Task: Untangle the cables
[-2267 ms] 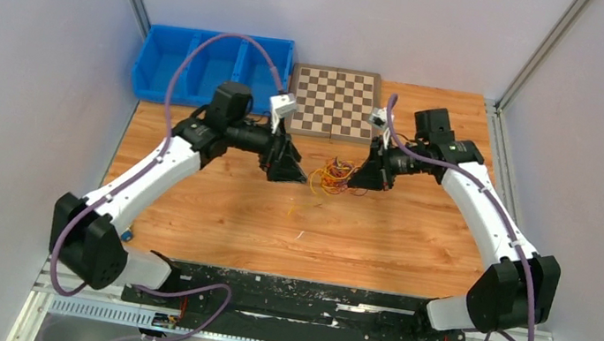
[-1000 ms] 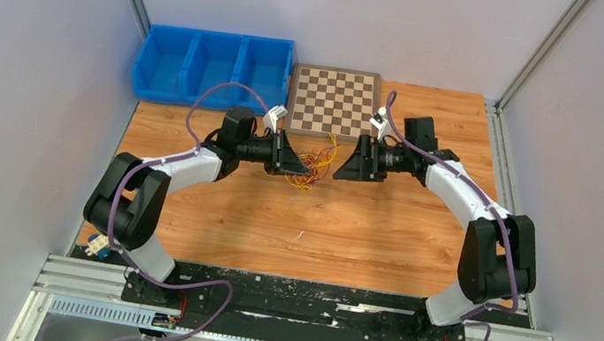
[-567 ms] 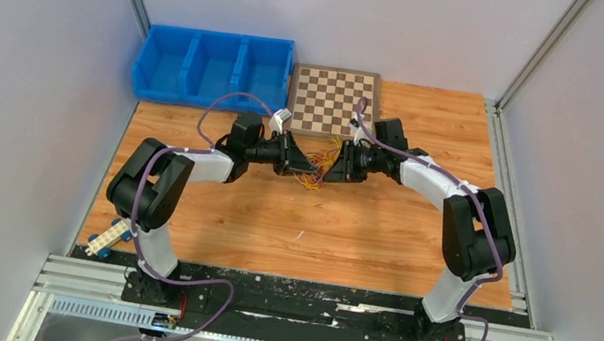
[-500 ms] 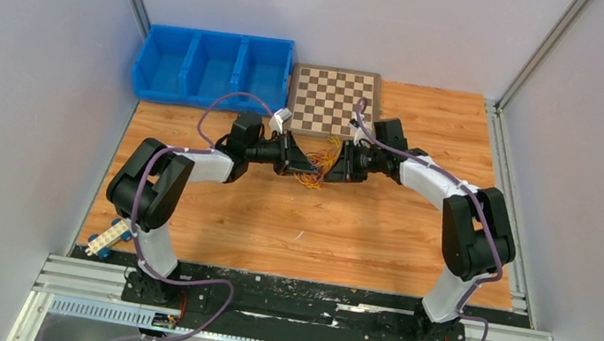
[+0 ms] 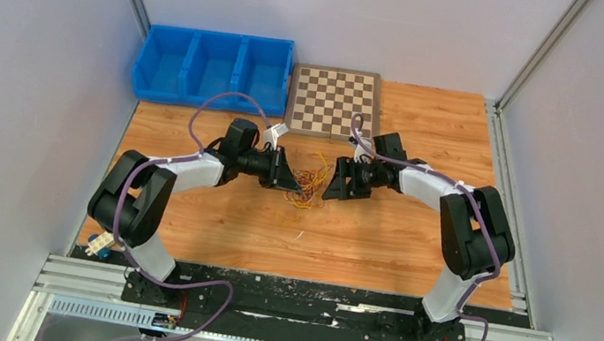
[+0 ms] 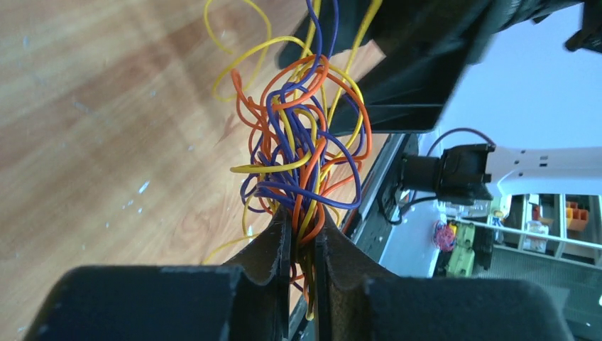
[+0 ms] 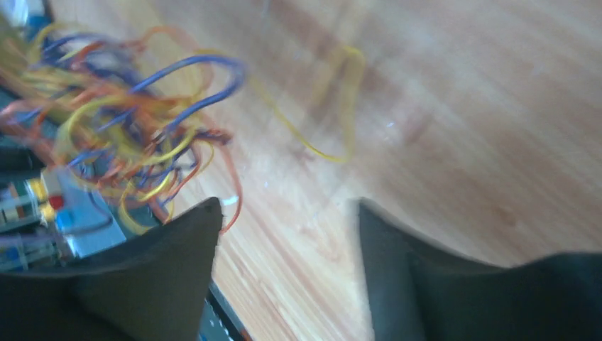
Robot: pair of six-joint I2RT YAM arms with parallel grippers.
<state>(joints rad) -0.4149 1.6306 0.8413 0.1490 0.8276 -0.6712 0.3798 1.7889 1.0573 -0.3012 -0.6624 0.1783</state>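
Tangle of cables [image 6: 305,142]: thin orange, purple and yellow wires looped into one loose ball. The left gripper [image 6: 303,227] is clenched on a few strands at the ball's base, the jaws nearly together with wire pinched between them. The ball rises straight out from the jaw tips. Its long axis follows the direction in which the fingers point, and free yellow and purple ends run on beyond it. From above, the cables [image 5: 307,185] lie between the left gripper [image 5: 285,173] and the right gripper [image 5: 334,184]. The right gripper [image 7: 287,206] stands released, with only bare table [image 7: 440,128] between its jaws. The blurred tangle sits outside its left finger, and one yellow loop [image 7: 334,106] lies ahead of the gap.
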